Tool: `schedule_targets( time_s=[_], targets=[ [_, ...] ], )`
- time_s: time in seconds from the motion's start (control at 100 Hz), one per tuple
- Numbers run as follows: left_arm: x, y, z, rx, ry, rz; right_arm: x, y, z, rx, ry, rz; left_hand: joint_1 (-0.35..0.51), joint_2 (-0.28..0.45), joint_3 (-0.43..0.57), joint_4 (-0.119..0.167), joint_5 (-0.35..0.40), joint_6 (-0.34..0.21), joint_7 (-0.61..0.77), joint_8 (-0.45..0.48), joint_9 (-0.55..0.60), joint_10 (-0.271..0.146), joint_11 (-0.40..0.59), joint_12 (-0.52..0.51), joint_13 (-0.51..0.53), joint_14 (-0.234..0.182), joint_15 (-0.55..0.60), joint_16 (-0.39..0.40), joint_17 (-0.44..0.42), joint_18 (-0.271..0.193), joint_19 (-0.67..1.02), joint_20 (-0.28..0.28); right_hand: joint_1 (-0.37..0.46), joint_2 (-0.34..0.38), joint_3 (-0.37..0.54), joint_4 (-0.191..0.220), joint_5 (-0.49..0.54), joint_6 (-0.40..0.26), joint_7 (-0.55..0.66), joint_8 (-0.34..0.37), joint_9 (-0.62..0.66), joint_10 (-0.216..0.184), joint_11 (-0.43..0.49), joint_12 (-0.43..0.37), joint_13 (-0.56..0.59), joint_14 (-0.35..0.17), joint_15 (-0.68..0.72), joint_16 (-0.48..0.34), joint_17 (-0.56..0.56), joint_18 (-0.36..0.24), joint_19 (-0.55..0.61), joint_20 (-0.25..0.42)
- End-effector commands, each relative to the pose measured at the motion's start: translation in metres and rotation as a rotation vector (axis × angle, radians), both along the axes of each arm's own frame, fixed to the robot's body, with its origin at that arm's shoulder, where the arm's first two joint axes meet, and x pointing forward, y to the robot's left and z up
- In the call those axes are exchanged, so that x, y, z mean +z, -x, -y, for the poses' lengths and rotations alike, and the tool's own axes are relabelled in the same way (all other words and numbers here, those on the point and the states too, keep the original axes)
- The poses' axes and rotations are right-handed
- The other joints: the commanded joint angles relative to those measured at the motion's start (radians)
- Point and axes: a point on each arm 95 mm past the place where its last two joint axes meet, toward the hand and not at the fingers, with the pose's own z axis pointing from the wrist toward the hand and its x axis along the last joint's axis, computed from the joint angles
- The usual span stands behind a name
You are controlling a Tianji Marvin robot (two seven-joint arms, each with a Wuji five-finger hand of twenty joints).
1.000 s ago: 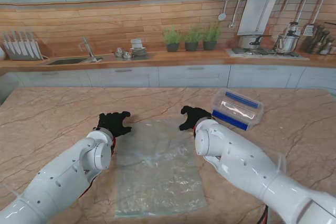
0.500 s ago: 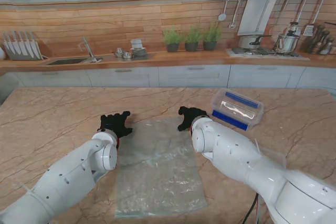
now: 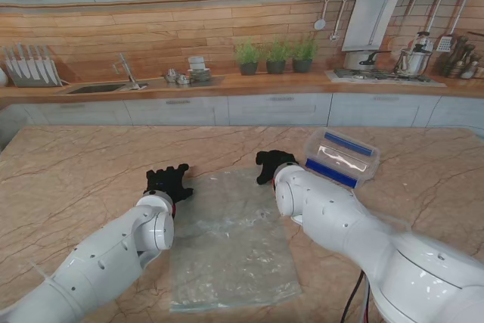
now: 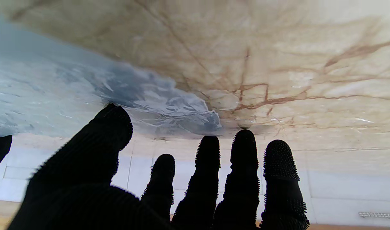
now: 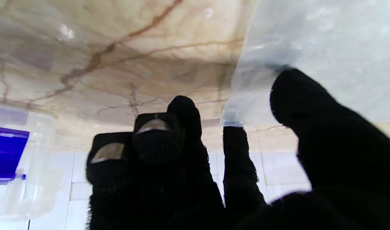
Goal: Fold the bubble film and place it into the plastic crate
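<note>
The black-gloved left hand [image 3: 168, 182] has edged down to the far left corner of the clear, crinkled bubble film sheet [image 3: 227, 240], fingers [image 4: 243, 153] spread and gripping nothing. The black-gloved right hand [image 3: 272, 165] has likewise edged onto the far right corner, its outer fingers curled (whether it pinches the film I cannot tell). The film lies flat and unfolded on the veined marble bench [image 3: 68, 179], its near edge slightly shifted. The clear plastic crate with blue clips [image 3: 342, 156] sits just right of the right hand.
</note>
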Motion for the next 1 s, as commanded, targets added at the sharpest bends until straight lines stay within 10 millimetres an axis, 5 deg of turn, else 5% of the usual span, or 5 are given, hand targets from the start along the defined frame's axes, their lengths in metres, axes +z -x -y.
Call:
schedule_targets(
  time_s=[0.0,0.4,0.62,0.72,0.99],
  targets=[
    [-0.002,0.0,0.008,-0.01,0.003,0.002,-0.022,0.017,0.004,0.006,0.018,-0.056,-0.02,-0.028,0.024,0.018,-0.038,0.02,-0.003,-0.011,-0.036,0.008,-0.013,-0.009,-0.026,0.016,-0.007,-0.012,-0.021,-0.008,0.011,-0.004,0.049,-0.058,0.038,-0.055,0.255,-0.061,0.214,0.084,-0.006,0.068,0.034,0.019,0.006,0.04,0.041,-0.004,0.017,-0.177,0.14,-0.01],
    [-0.002,-0.013,0.019,-0.016,-0.025,-0.039,-0.026,0.022,0.008,-0.013,-0.002,-0.075,-0.025,-0.042,0.036,0.017,-0.048,-0.051,-0.016,-0.026,-0.101,0.016,-0.034,-0.04,-0.086,0.009,-0.064,-0.063,-0.063,-0.016,-0.053,-0.04,0.13,-0.049,0.02,-0.074,0.294,-0.117,0.391,0.002,-0.002,0.072,0.025,0.017,0.0,0.049,0.03,-0.006,0.003,-0.164,0.124,-0.008],
    [-0.007,-0.012,0.014,-0.036,-0.095,-0.144,-0.025,0.023,0.008,-0.011,-0.005,-0.08,-0.028,-0.109,0.137,0.009,0.109,-0.068,0.091,0.029,-0.142,0.014,-0.064,-0.044,-0.122,-0.003,-0.118,-0.092,-0.086,-0.026,-0.11,-0.051,0.131,-0.034,0.019,-0.073,0.308,-0.118,0.399,0.004,-0.002,0.073,0.022,0.017,-0.002,0.051,0.027,-0.006,-0.001,-0.158,0.12,-0.006],
    [-0.012,-0.009,0.011,-0.063,-0.114,-0.163,-0.025,0.023,0.007,-0.01,-0.013,-0.079,-0.037,-0.163,0.254,-0.001,0.372,0.047,0.212,0.119,-0.109,0.014,-0.035,-0.019,-0.116,-0.001,-0.118,-0.095,-0.084,-0.018,-0.116,-0.046,0.151,-0.021,0.028,-0.07,0.34,-0.124,0.413,0.008,-0.003,0.07,0.02,0.016,-0.005,0.05,0.023,-0.006,-0.007,-0.156,0.115,-0.005],
    [-0.022,0.005,0.014,-0.152,-0.14,-0.128,-0.023,0.027,0.004,0.024,-0.036,-0.07,0.056,-0.342,0.337,-0.106,0.309,0.011,0.852,0.496,0.008,-0.018,0.021,-0.015,-0.04,-0.012,-0.09,-0.104,-0.042,-0.014,-0.072,-0.027,0.203,0.034,0.055,-0.072,0.382,-0.134,0.427,-0.01,-0.052,0.078,-0.003,-0.005,-0.053,0.045,-0.01,-0.004,-0.052,-0.152,0.07,0.003]
  ],
)
